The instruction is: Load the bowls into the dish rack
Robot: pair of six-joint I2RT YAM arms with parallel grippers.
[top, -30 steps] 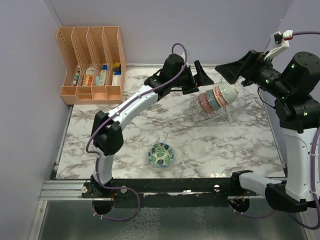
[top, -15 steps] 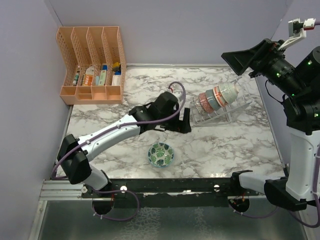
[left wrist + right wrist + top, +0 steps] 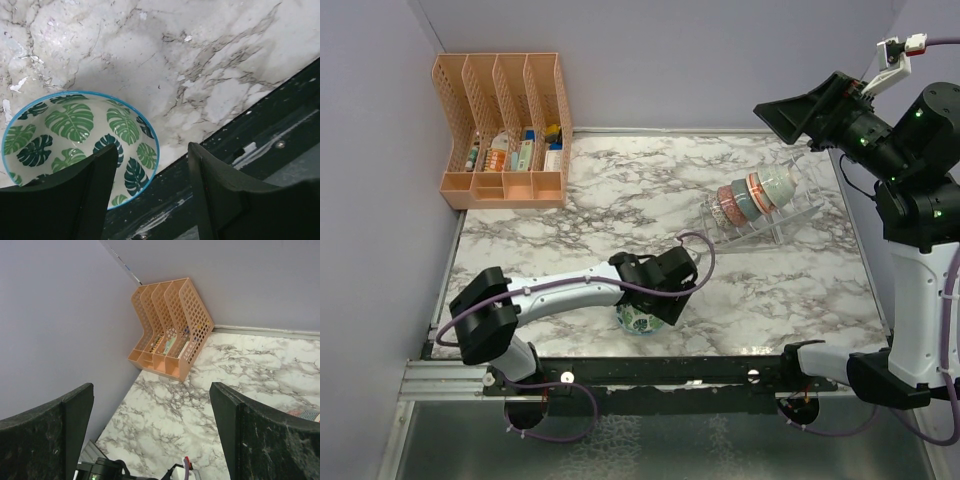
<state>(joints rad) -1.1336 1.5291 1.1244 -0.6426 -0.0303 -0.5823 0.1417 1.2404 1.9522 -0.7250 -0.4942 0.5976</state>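
The green-blue leaf-print bowl (image 3: 634,320) sits upright on the marble near the table's front edge. My left gripper (image 3: 660,306) is low over it and open. In the left wrist view the bowl (image 3: 75,132) fills the lower left. The left gripper (image 3: 152,150) straddles its near rim: one finger over the inside, the other outside, neither clearly touching. Several other bowls (image 3: 757,193) lean in a row in the clear dish rack (image 3: 794,214) at the back right. My right gripper (image 3: 790,120) is raised high above the rack, open and empty (image 3: 151,390).
An orange plastic file organiser (image 3: 505,130) with small items stands at the back left corner; it also shows in the right wrist view (image 3: 170,335). A black rail (image 3: 720,365) runs along the table's front edge, just beside the leaf bowl. Purple walls enclose the left and back.
My left arm has swung from beside the rack down to the front of the table and now covers the leaf bowl. My right gripper has stayed raised, shifting only slightly.
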